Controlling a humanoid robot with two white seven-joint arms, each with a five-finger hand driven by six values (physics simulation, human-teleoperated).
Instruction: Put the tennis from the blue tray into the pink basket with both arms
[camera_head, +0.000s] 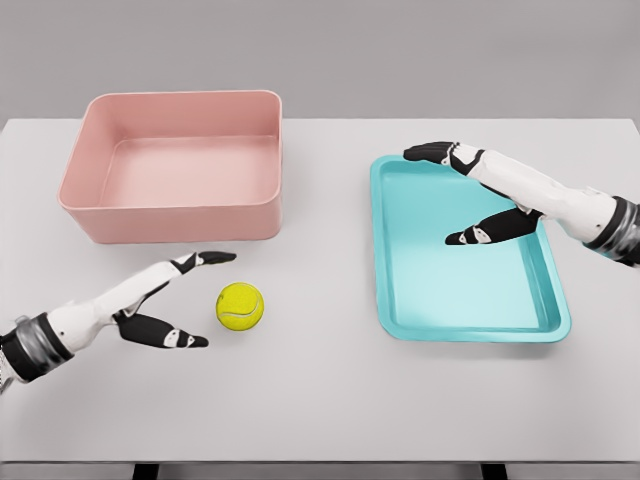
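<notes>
- Head view looked down on a pale grey counter (320, 400) that carried a pink basket (90, 205), a blue tray (385, 290) and a yellow-green tennis ball (240, 305).
- The tennis ball sat on the bare counter, out of the tray and out of the basket, just in front of the basket's near wall and well to the left of the tray.
- The pink basket stood at the far left with its inside showing only its own floor.
- The blue tray lay flat at the right, its long side running away from the camera.
- The left hand (165, 305) came in from the lower left, and its fingers (205, 259) were spread wide around empty air, one dark tip above the ball's left side and another below it, near the ball but not touching it.
- The right hand (485, 195) reached in from the right edge over the tray's far half, its fingers parted and loose and holding nothing; one tip pointed past the tray's far rim and another hung over the tray's floor.
</notes>
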